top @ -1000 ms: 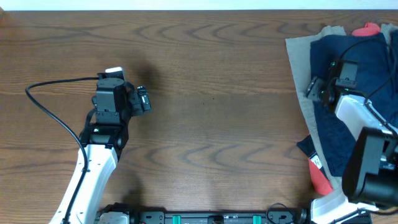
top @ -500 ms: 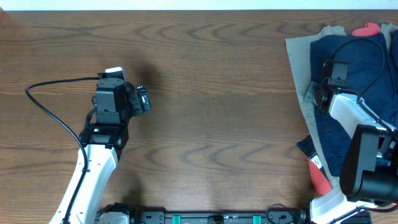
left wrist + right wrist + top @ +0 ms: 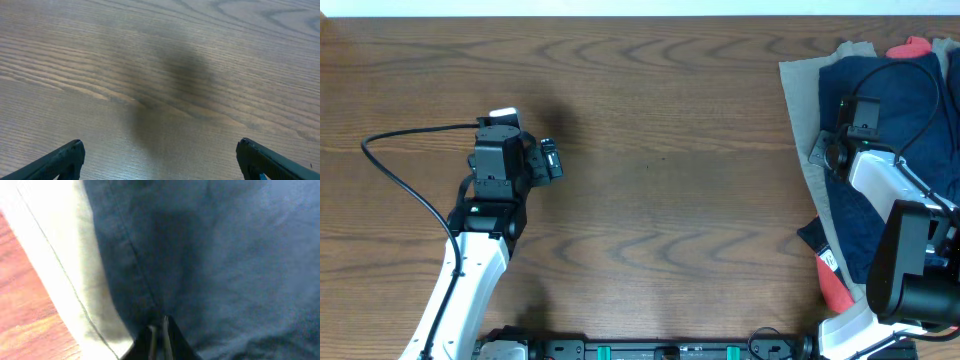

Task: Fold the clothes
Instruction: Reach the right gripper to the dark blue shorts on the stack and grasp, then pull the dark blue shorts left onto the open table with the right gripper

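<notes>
With the right gripper pinched together at the navy cloth seam, lower frame, the beige cloth may be dragged along; the left gripper is held apart.

Overhead camera looks straight down on the table. Left wrist camera tilts low over bare wood, its fingertips in the bottom corners. Right wrist camera sits almost against the navy cloth at the overhead's right edge.
</notes>
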{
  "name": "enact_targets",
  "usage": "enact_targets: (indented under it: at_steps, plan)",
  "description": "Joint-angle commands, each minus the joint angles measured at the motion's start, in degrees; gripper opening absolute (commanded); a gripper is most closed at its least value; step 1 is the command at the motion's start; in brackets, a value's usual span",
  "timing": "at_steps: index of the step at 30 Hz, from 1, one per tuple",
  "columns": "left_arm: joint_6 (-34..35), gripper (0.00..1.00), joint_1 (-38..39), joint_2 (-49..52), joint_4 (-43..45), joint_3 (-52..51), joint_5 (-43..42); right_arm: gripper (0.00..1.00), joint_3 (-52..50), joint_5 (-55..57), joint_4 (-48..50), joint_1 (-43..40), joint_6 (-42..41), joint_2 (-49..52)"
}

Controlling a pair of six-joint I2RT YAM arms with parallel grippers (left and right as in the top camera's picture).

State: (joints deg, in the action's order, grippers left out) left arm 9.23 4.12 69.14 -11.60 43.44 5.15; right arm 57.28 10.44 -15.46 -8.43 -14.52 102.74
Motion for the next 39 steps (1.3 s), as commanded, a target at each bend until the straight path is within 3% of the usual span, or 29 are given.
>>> enact_targets:
  at_steps: [1,6,10,12,18,31,39]
  plan:
    - [0.7,0.98,-0.3,0.1,0.1,1.3,0.9,0.46,1.7,-3.5,1.0,0.5,0.5,-0.4]
    - [0.7,0.98,-0.3,0.1,0.1,1.3,0.9,0.55,1.6,-2.9,0.8,0.6,0.7,-0.2]
    - [0.7,0.98,-0.3,0.1,0.1,1.3,0.9,0.54,1.6,-2.8,0.7,0.6,1.3,1.8]
    - [0.7,0.98,-0.3,0.1,0.1,1.3,0.9,0.46,1.6,-2.8,0.6,0.6,1.3,2.9]
    - [0.7,0.98,-0.3,0.1,0.1,1.3,0.9,0.02,1.7,-2.6,1.4,0.6,1.3,2.9]
    - [0.7,0.98,-0.3,0.1,0.2,1.3,0.9,0.01,6.1,-1.1,0.2,0.3,1.4,-5.2]
    - [0.7,0.98,-0.3,0.1,0.2,1.3,0.9,0.01,8.5,-21.6,-1.0,2.2,2.8,-8.0]
